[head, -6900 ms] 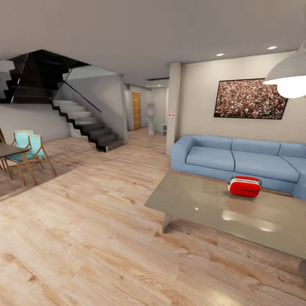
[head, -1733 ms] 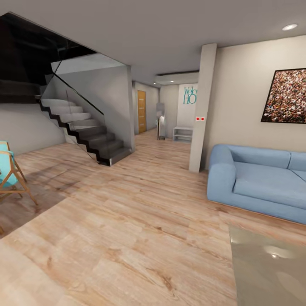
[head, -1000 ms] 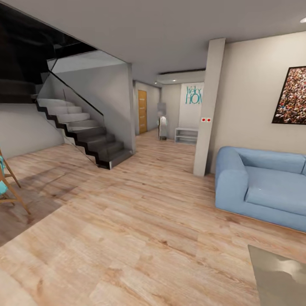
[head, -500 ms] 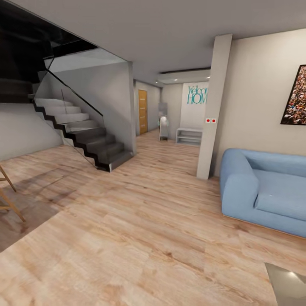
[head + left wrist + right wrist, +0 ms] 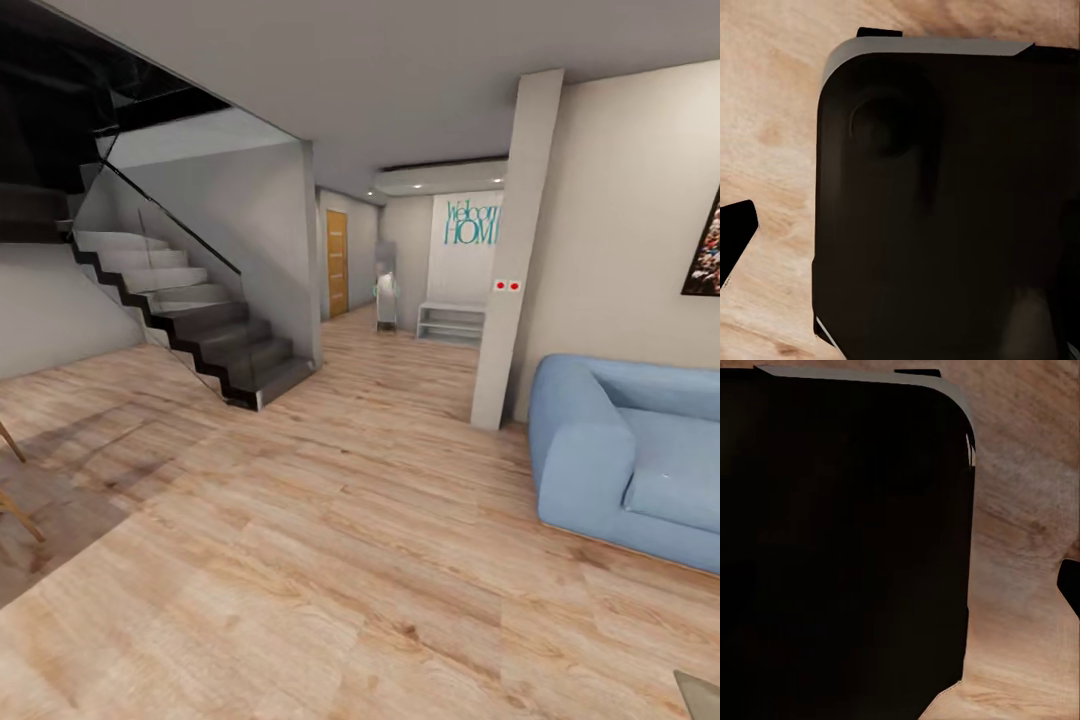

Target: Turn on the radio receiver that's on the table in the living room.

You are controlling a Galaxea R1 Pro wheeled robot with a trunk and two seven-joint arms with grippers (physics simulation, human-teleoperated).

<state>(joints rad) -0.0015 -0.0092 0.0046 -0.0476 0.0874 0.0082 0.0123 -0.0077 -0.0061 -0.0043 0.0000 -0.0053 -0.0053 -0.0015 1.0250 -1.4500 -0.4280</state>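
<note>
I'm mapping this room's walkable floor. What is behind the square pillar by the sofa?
Behind the pillar, a hallway holds a white low shelf and a wall with teal "Welcome HOME" lettering. The pillar covers the lettering's end and the shelf's right end.

Head camera faces sofa [image 5: 625,470] and stairs [image 5: 190,320]; wrist cameras look down at floor [image 5: 765,150].

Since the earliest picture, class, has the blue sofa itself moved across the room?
No. The sofa still sits against the same wall beside the pillar; both slid right together, so the camera turned, not the sofa.
</note>
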